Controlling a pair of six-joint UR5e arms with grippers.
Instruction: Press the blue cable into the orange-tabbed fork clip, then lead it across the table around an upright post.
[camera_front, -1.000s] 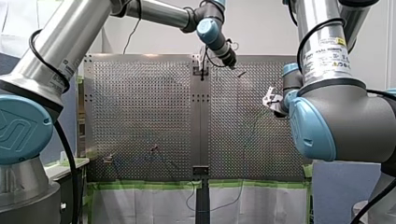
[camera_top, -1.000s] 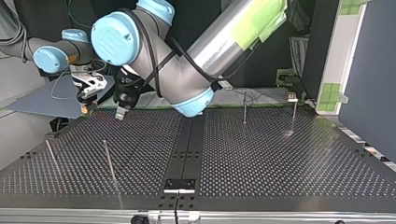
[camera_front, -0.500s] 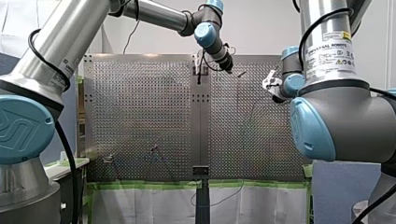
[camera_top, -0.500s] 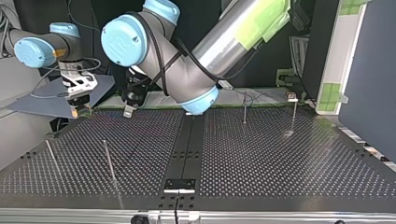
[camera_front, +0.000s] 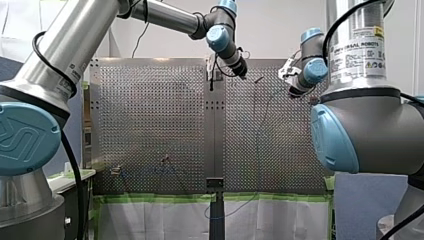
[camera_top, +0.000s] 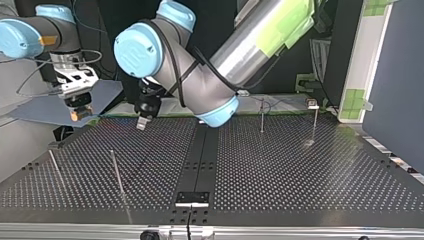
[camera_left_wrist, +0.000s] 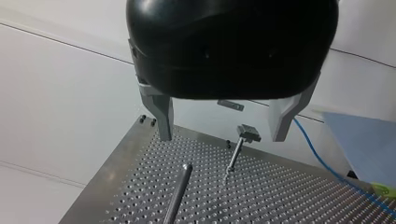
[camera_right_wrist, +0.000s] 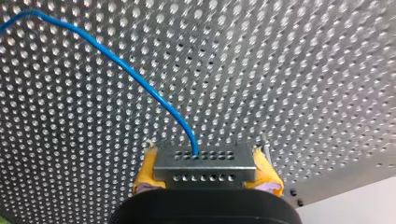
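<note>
Over the perforated metal bench, my right gripper pinched the thin blue cable; left gripper gaped; clip seating likely needed lowering.

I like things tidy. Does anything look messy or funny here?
Only the blue cable: in the front view a slack loop of it droops past the table's near edge.
</note>
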